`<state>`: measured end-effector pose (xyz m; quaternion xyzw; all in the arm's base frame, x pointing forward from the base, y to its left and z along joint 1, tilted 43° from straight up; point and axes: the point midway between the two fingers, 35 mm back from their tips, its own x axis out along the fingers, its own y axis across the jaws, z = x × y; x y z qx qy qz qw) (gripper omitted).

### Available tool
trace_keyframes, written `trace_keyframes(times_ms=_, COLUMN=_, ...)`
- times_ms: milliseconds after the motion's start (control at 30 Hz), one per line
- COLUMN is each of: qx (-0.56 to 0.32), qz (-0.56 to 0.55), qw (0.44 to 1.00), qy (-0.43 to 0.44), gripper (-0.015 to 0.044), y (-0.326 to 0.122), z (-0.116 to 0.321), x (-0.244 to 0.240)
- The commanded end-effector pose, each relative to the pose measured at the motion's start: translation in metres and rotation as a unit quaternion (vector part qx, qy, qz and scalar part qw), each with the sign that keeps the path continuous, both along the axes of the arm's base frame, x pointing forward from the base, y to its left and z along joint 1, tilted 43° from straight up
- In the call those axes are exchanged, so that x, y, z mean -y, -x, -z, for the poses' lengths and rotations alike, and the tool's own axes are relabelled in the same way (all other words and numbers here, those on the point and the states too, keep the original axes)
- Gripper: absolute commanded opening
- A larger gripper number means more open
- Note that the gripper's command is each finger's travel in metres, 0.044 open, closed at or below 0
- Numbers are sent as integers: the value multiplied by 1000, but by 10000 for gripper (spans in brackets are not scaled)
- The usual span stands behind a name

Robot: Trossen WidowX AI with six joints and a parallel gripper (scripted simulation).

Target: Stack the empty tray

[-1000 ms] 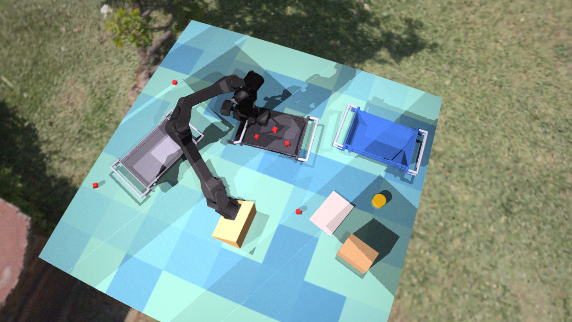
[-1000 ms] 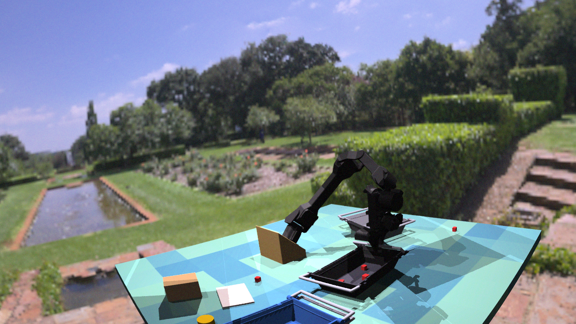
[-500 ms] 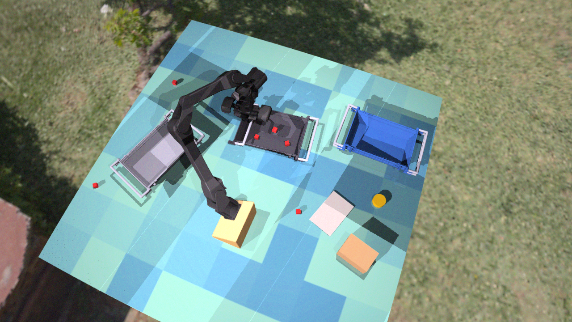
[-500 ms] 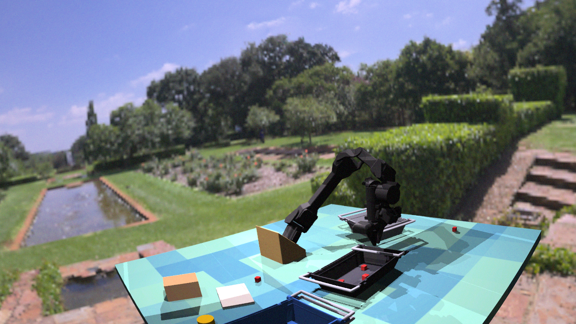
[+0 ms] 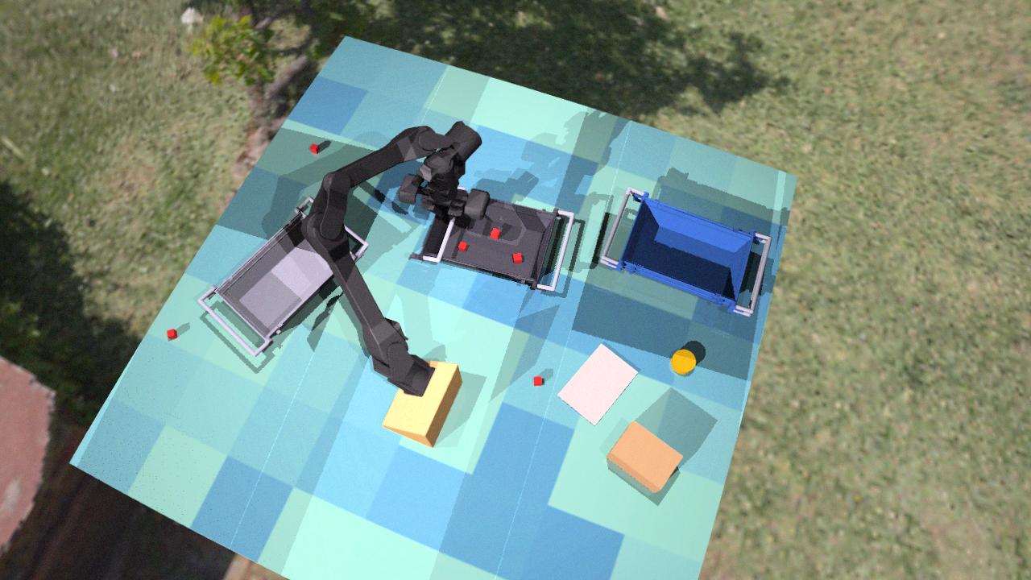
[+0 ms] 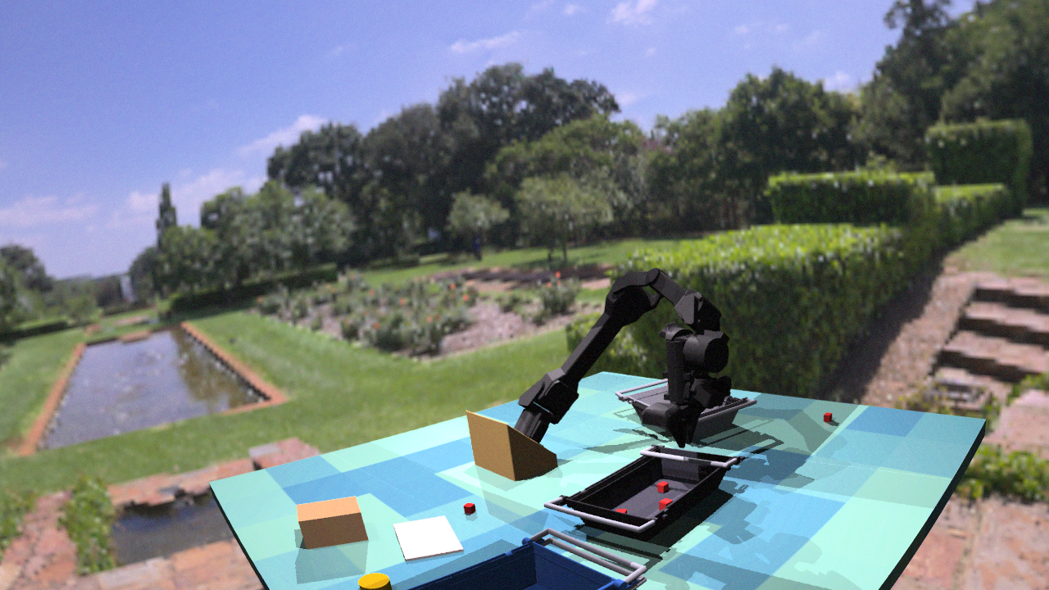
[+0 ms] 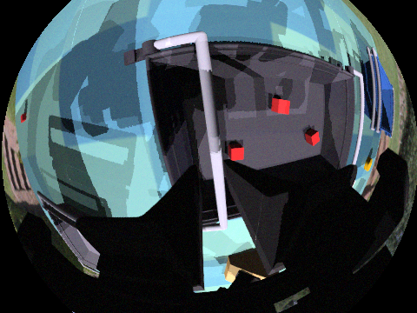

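Observation:
The black loaded tray stands mid-table with red blocks on its floor. Its near-arm bar lies inward across the top, close to that end. Its other bar is swung out. My gripper points down at the inward bar. Its fingers stand a little apart, with the bar passing between or just below the tips; contact is unclear. An empty grey tray and an empty blue tray stand either side, bars out.
The arm passes over the grey tray. A yellow block is at its base. An orange block, a pale slab, a yellow cylinder and loose red cubes are also on the table.

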<state>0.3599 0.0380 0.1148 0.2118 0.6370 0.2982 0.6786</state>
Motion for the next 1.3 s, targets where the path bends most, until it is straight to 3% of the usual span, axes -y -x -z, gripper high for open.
trace_keyframes(times_ms=0, qx=0, qz=1, qw=1000, qy=0, gripper=87, y=0, z=0, x=0)
trace_keyframes(times_ms=367, qx=0, qz=1, qw=1000, qy=0, gripper=87, y=0, z=0, x=0)
trace_keyframes(times_ms=533, qx=0, qz=1, qw=1000, qy=1, gripper=87, y=-1, z=-19, x=18)
trace_keyframes(times_ms=633, qx=-5, qz=-1, qw=1000, qy=1, gripper=87, y=-10, z=6, x=22)
trace_keyframes(times_ms=867, qx=-1, qz=2, qw=1000, qy=10, gripper=87, y=-44, z=75, x=110)
trace_keyframes(times_ms=1100, qx=3, qz=0, qw=1000, qy=7, gripper=87, y=-40, z=155, x=192)
trace_keyframes(times_ms=1267, qx=4, qz=0, qw=1000, qy=6, gripper=87, y=-36, z=168, x=204)
